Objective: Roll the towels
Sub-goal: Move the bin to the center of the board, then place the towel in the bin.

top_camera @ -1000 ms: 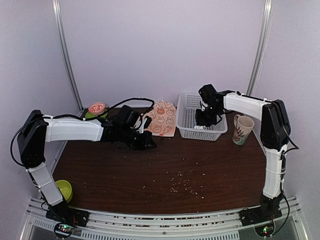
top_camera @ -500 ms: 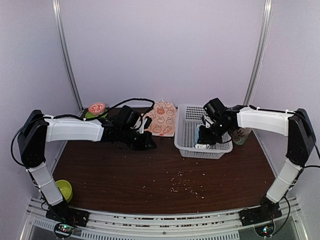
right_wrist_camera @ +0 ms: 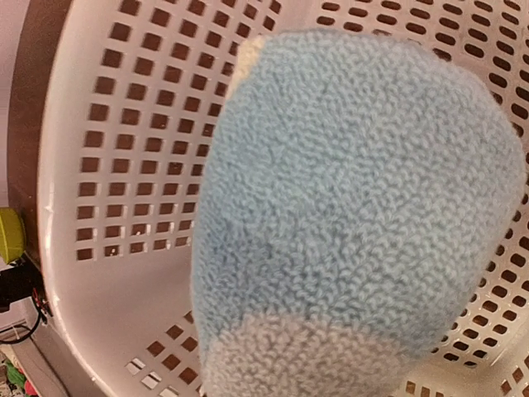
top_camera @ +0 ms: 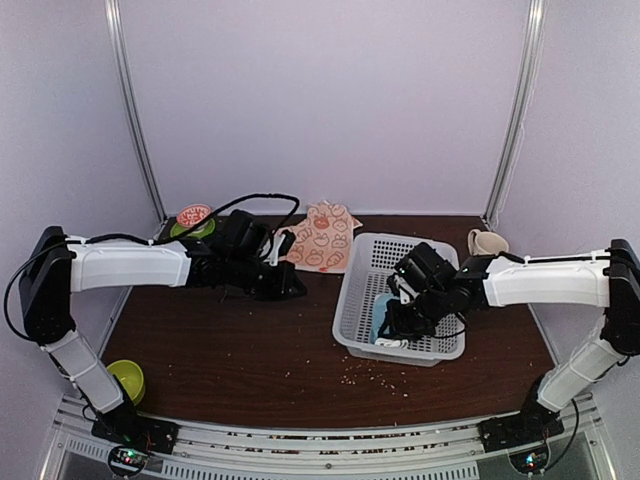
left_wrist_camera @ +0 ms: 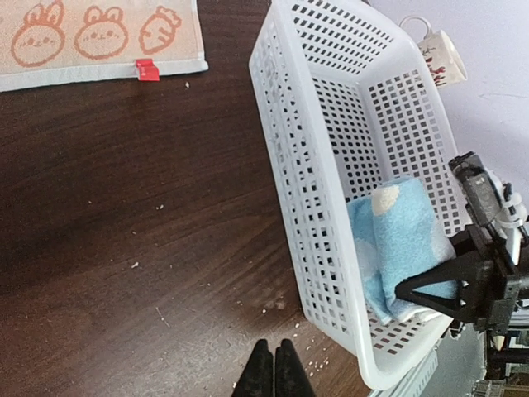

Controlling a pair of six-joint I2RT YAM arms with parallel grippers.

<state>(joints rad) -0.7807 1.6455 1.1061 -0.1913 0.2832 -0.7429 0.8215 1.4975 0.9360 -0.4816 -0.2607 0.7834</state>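
Note:
The cream towel (top_camera: pixel 320 238) with orange rabbit prints lies flat at the back of the table and shows as cream towel (left_wrist_camera: pixel 91 37) in the left wrist view. The light blue towel (top_camera: pixel 383 314) sits bunched inside the white basket (top_camera: pixel 349 300). My right gripper (top_camera: pixel 393 326) reaches into the basket and is shut on the blue towel (left_wrist_camera: pixel 397 240). That blue towel (right_wrist_camera: pixel 355 207) fills the right wrist view and hides the fingers. My left gripper (left_wrist_camera: pixel 273 370) is shut and empty, raised over bare table (top_camera: pixel 220 340) left of the basket (left_wrist_camera: pixel 281 165).
A mug (top_camera: pixel 487 242) lies at the back right, behind the right arm. A red-topped green dish (top_camera: pixel 193 217) stands at the back left, and a green bowl (top_camera: pixel 128 380) at the near left edge. Crumbs (top_camera: pixel 370 372) dot the table in front of the basket.
The right arm has swung toward the near edge, and the basket with the blue towel has come along, turning a little. The left arm has shifted slightly left.

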